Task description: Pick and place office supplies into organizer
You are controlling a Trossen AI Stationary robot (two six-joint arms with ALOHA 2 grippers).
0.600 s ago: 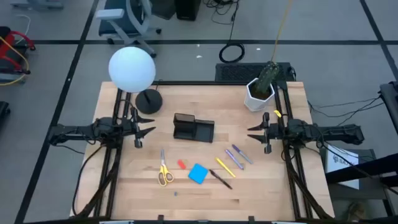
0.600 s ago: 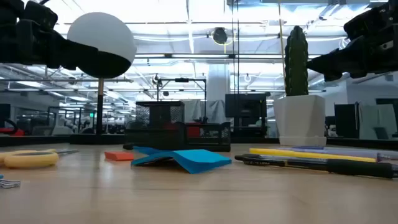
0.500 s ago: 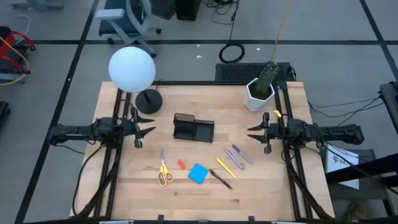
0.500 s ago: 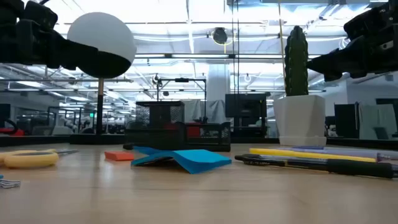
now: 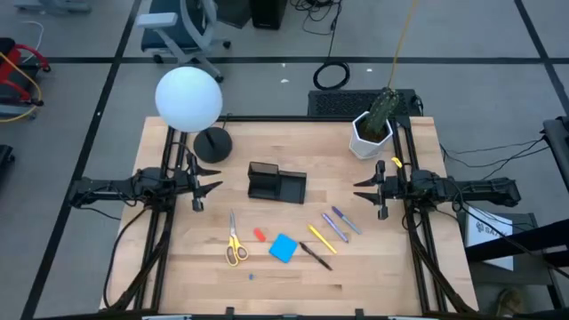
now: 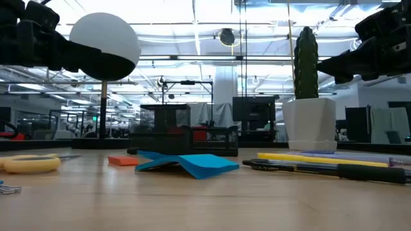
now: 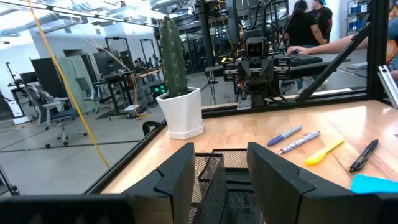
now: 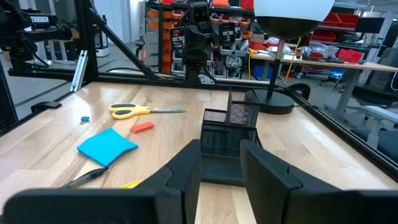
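Note:
The black mesh organizer (image 5: 276,183) stands mid-table, also in the right wrist view (image 8: 229,140). Nearer the near edge lie yellow-handled scissors (image 5: 234,244), a small red piece (image 5: 260,235), a blue pad (image 5: 283,248), a black pen (image 5: 316,256), a yellow pen (image 5: 323,238) and two purple-grey pens (image 5: 340,220). My left gripper (image 5: 216,184) hovers open, left of the organizer. My right gripper (image 5: 360,189) hovers open, right of it. Both are above the table and touch nothing.
A lamp with a white globe (image 5: 188,98) and round black base (image 5: 212,144) stands at the far left. A white pot with a cactus (image 5: 372,132) stands at the far right. A tiny blue bit (image 5: 251,276) lies near the near edge.

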